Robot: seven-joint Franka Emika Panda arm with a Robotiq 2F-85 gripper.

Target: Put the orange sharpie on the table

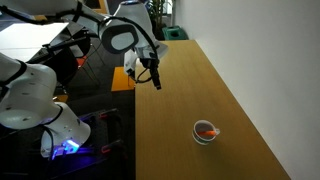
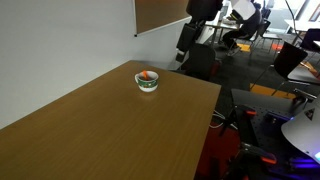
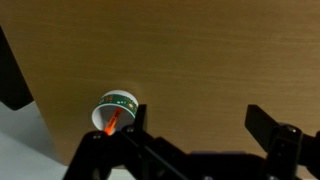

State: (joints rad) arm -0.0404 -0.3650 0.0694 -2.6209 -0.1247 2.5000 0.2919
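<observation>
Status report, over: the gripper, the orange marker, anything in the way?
Gripper open, empty, above long light-brown wooden table. Short orange-red sharpie lies in small white round cup, not yet on table. Nothing seen between gripper and cup.

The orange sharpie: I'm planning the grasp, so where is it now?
In an exterior view the orange sharpie lies inside the white cup on the table, near a table edge, well apart from the claw hanging above.

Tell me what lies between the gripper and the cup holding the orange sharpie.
Nothing: in an exterior view only bare table top stretches between the gripper and the white cup with the orange sharpie.
</observation>
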